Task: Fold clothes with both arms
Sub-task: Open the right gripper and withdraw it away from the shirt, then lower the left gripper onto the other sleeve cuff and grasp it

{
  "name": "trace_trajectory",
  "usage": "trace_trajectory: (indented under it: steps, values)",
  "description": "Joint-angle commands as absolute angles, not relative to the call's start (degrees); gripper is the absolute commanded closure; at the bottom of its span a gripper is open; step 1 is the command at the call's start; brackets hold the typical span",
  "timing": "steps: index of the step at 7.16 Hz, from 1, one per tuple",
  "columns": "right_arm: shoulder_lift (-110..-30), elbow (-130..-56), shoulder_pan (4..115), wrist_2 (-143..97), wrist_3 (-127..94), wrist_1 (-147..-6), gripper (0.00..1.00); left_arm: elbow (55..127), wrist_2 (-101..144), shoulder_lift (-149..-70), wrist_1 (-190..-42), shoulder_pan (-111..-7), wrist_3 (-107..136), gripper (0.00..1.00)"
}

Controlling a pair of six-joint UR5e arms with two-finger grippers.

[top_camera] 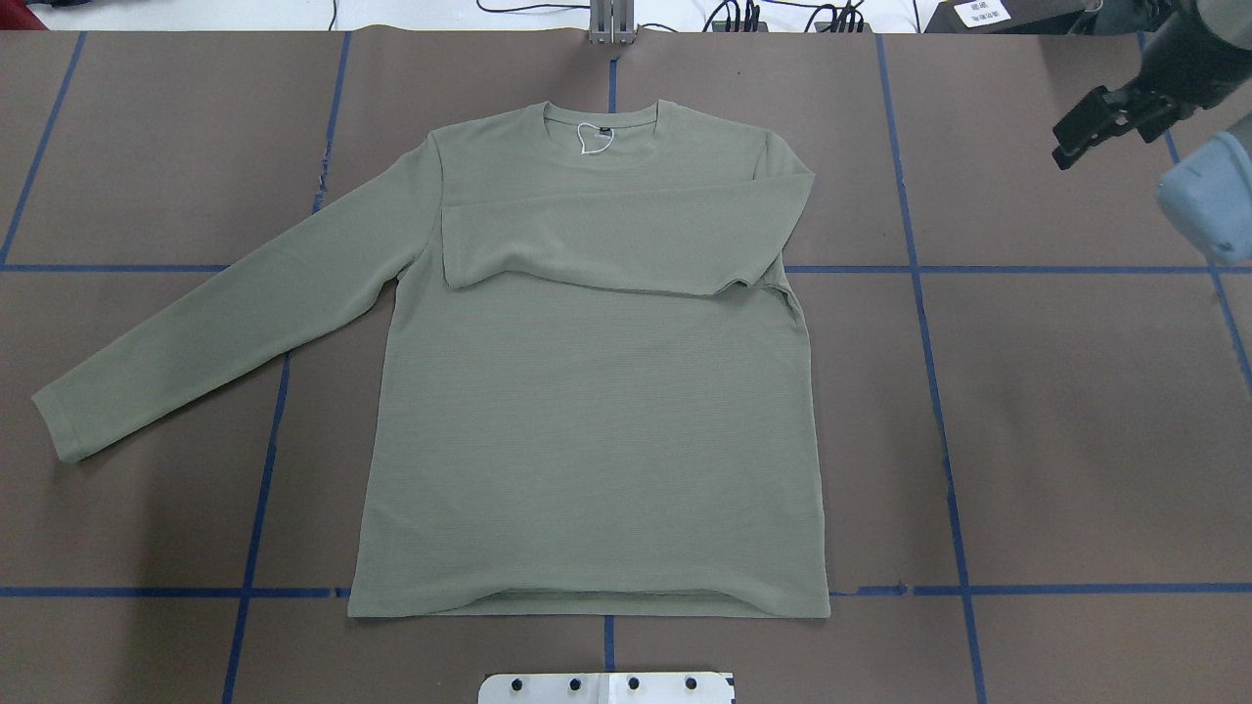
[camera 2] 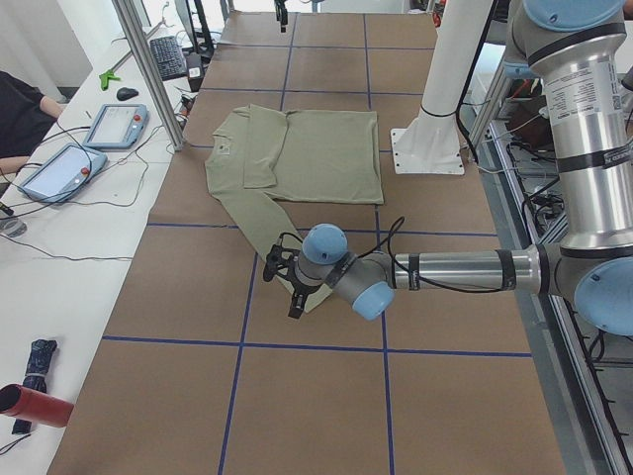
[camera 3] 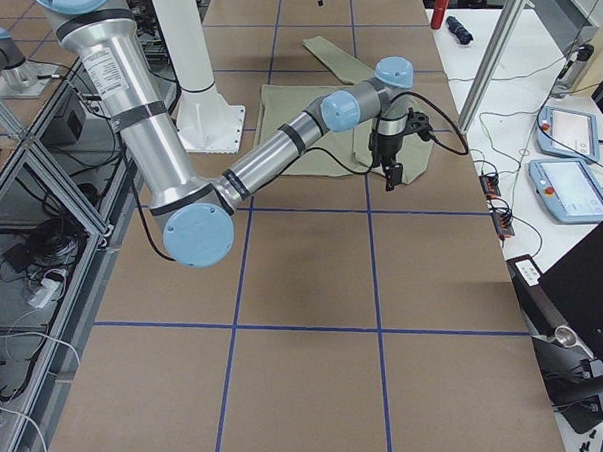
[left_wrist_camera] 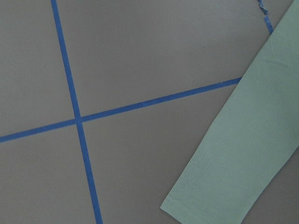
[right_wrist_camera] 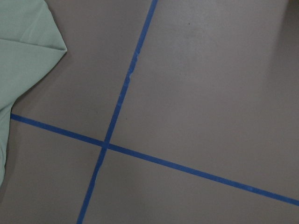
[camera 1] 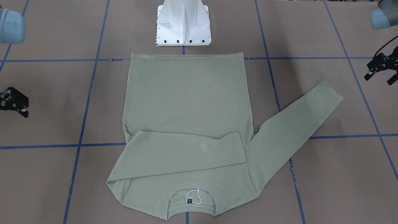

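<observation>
When viewed from across the table, shirt [camera 1: 186, 102]: flat on brown table [camera 1: 46, 174], neckline toward camera, hem by white pedestal [camera 1: 183, 25]; one sleeve folded across chest, other splayed outward.
Left gripper [camera 1: 380, 73]: fingers apart, empty, near the splayed cuff, not touching.
Right gripper [camera 1: 15, 102]: fingers apart, empty, well apart from shirt.
Overhead, long axis: collar to hem, along blue tape line [top_camera: 608, 640]; only right gripper visible.
Left wrist, cuff [left_wrist_camera: 205, 205]: beside a tape cross.
Right wrist, folded shoulder corner [right_wrist_camera: 28, 37]: at frame edge.
Left side, tablets [camera 2: 117, 126]: on white bench alongside.

Sage-green shirt [top_camera: 587, 420]; brown table [top_camera: 1076, 440], blue grid lines [top_camera: 1076, 269].
</observation>
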State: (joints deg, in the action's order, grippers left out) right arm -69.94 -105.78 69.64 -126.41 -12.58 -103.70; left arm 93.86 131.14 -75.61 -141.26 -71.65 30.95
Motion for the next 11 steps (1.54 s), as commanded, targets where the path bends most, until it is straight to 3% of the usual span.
trace_trajectory:
  steps: [1, 3, 8, 11]
  values:
    - [-72.4, -107.7, 70.5, -126.8, -12.0, -103.7, 0.0, 87.3, 126.2, -75.6, -155.6, -62.3, 45.4, 0.06]
    - [-72.9, -107.8, 70.5, -126.9, -12.1, -103.7, 0.0, 87.3, 122.9, -75.7, -160.6, -52.5, 58.5, 0.1]
    - [-73.4, -108.5, 70.5, -126.8, -12.3, -103.7, 0.0, 87.8, 119.8, -76.3, -160.6, -48.4, 60.3, 0.12]
    - [-73.7, -108.5, 70.5, -126.8, -12.3, -103.7, 0.0, 87.8, 119.6, -75.8, -160.6, -47.7, 60.2, 0.21]
